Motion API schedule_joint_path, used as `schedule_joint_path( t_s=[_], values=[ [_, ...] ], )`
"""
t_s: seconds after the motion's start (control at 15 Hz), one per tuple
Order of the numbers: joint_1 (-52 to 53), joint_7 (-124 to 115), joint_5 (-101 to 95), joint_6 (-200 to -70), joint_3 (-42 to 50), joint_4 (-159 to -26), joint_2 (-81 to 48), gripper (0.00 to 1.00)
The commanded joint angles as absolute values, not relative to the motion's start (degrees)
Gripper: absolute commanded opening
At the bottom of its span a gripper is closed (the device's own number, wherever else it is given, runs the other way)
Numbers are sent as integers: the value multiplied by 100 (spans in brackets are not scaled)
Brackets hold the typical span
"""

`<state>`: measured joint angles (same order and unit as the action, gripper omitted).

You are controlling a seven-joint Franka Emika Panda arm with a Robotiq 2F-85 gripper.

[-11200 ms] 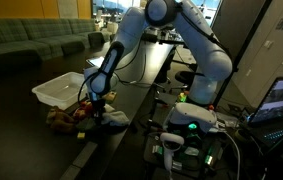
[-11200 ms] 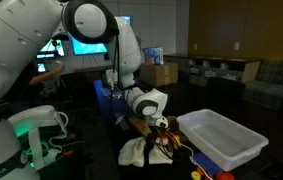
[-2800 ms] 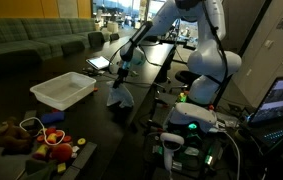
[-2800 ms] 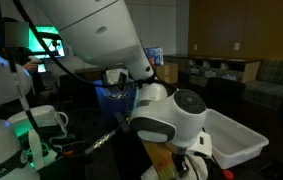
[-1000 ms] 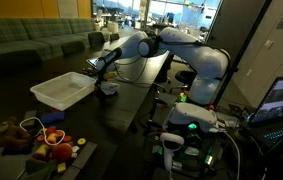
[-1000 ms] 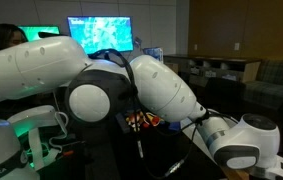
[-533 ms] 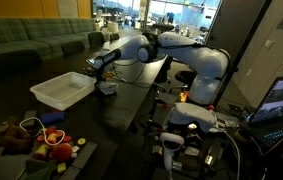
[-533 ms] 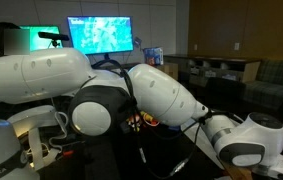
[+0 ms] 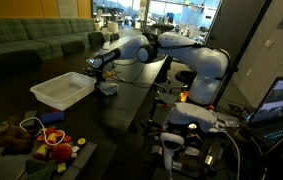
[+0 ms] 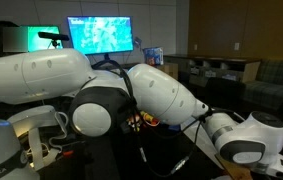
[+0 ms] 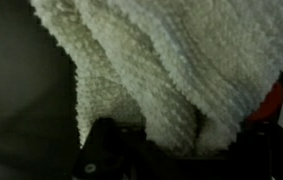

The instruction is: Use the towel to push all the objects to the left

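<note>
Moved well away from the toys it was working among eleven seconds ago, and lower than it hung three seconds ago, the claw [image 9: 102, 84] now sits close to the table [image 9: 131, 108], hardly changed over the last half second. It appears to be pinching the towel [image 11: 171, 60]. In the wrist view the white knobbly cloth fills the frame and bunches down over a dark finger at the bottom edge, though the jaws themselves are partly hidden by it. A red patch [image 11: 278, 100] at the side of that view is too blurred to name. In an exterior view the towel [image 9: 107, 90] shows as a pale wad under the claw, just beside the far corner of the white bin [image 9: 61, 92]. Holding the cloth bunched and low would let it serve as a soft pad for sweeping along the surface. The arm [image 9: 146, 45] stretches nearly flat across the table to reach that spot, and in an exterior view the claw and cloth fall outside the picture entirely. The toys [image 9: 36, 140] lie heaped at the near end of the table, in front of the bin and well apart from the towel, so the push looks not yet finished.
</note>
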<state>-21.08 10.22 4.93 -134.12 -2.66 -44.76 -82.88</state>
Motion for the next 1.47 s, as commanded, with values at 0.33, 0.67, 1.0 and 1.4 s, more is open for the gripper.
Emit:
schedule_joint_path(
  t_s=[0.33,0.67,1.0,1.4],
  values=[
    [-2126,1706,515,-13232,-446,-5578,-7835,3],
    [-2124,1973,563,-13660,-544,-6857,-7145,3],
    [-2224,2277,646,-13784,-896,-7980,-6557,3],
    [-2318,3089,887,-13587,-1323,-9185,-5863,3]
  ],
)
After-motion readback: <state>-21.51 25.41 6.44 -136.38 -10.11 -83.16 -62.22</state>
